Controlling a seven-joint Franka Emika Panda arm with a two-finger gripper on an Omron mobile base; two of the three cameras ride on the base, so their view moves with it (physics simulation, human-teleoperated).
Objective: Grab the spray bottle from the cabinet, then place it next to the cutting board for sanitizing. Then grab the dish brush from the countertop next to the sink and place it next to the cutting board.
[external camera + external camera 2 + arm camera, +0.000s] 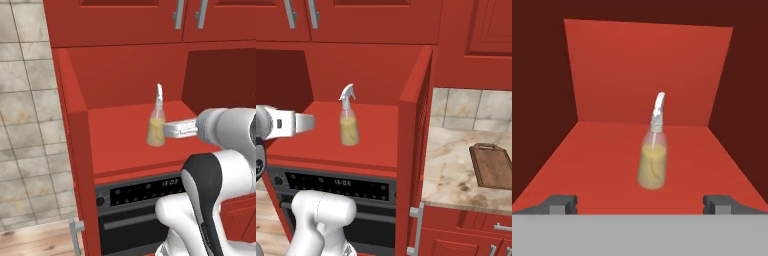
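Fingers (640, 204) spread wide, holding nothing — spray bottle (652, 159) upright just ahead, between them.

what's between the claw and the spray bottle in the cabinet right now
Nothing visible. The spray bottle stands upright on the bare red shelf of the cabinet, and the open claw faces it with only empty shelf in between. In the hand view the bottle sits centred between the two fingertips.

Below the fingers (306, 121), the oven's control panel (336, 183) carries a small lit clock, seemingly "18:00", though too blurred to be sure.
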